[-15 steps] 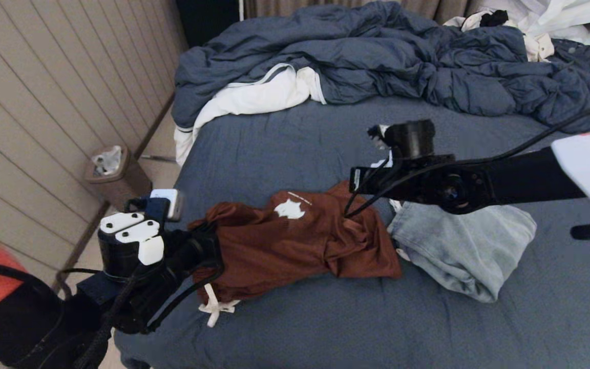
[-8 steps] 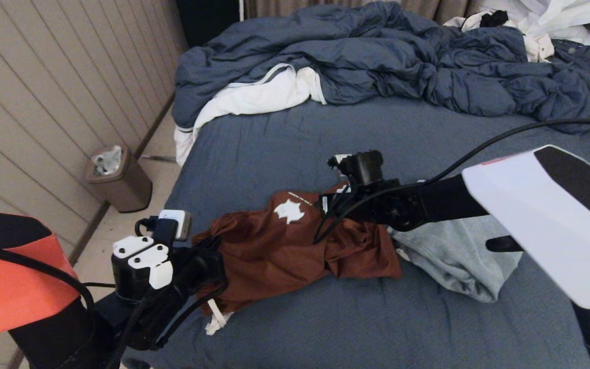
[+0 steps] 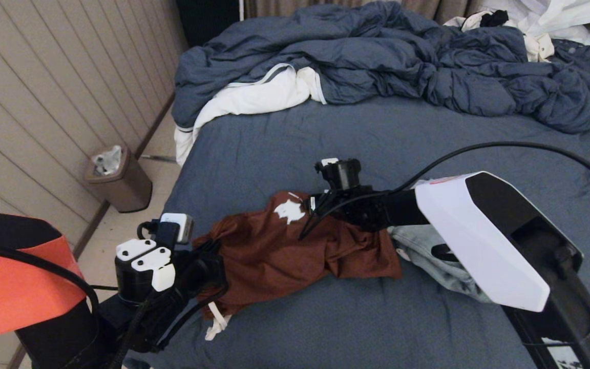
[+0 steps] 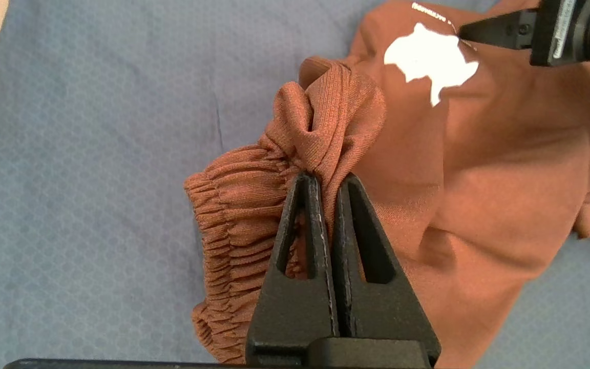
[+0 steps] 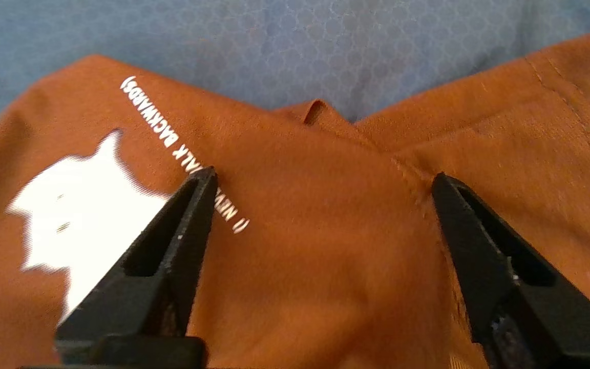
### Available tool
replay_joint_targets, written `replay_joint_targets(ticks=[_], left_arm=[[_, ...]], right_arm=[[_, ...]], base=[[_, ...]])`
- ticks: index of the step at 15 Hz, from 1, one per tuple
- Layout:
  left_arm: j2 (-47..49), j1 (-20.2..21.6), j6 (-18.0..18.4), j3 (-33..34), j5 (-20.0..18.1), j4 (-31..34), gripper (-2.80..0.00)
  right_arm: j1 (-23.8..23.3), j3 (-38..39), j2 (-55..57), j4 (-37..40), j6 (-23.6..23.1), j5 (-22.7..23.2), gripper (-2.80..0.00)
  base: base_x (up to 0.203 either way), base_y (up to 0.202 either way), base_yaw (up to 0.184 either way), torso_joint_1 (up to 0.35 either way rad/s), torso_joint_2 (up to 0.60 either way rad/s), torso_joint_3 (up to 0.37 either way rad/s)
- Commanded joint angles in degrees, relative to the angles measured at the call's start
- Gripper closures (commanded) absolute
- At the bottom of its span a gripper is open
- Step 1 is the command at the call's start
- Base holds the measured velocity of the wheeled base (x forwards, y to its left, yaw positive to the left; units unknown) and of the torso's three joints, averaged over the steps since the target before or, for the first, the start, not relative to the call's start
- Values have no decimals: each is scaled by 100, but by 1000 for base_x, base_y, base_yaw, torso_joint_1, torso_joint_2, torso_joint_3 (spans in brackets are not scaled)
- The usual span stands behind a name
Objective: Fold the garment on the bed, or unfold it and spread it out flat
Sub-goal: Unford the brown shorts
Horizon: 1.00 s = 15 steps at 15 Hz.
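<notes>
A rust-brown garment (image 3: 295, 251) with a white logo (image 3: 289, 211) and an elastic waistband (image 4: 233, 215) lies bunched on the bed's slate-blue sheet (image 3: 377, 138), near the front left edge. My left gripper (image 3: 207, 259) is shut on a fold of fabric at the waistband (image 4: 325, 177), at the garment's left end. A white drawstring (image 3: 216, 323) hangs below that grip. My right gripper (image 3: 309, 206) hovers open just above the garment's far edge, beside the logo. In the right wrist view its fingers straddle brown cloth (image 5: 323, 177), with nothing pinched between them.
A light-blue denim garment (image 3: 423, 251) lies right of the brown one, partly under my right arm. The rumpled blue duvet (image 3: 377, 56) with white lining fills the bed's far side. A brown waste bin (image 3: 118, 179) stands on the floor by the panelled wall, left of the bed.
My right gripper has opened from shut, and its arm has swung left and down onto the brown garment beside the logo. The left gripper has kept its grip and shifted slightly.
</notes>
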Motion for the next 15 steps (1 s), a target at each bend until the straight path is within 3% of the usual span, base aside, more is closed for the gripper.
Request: replay_joint_targets(ticks=[1,3,4,15], left_arm=[[184,-5,-5,-8,14,-76,0],[310,-17,14,-11,23,-276,0],[341,-17,15,-2,23,-293,0],[446,-17,15,-20,19,-305,0]], right_arm=[[15,-224,173,-3,-19,-15,-280],[90,-218,182,41,-53,-22,-280],[139,-232,183,59,-54,-30,0],[126,-273,-41,57,-124,-208,0]], base=[[0,0,0,0,0,0],[0,0,0,0,0,0],[0,0,0,0,0,0],[0,0,0,0,0,0]])
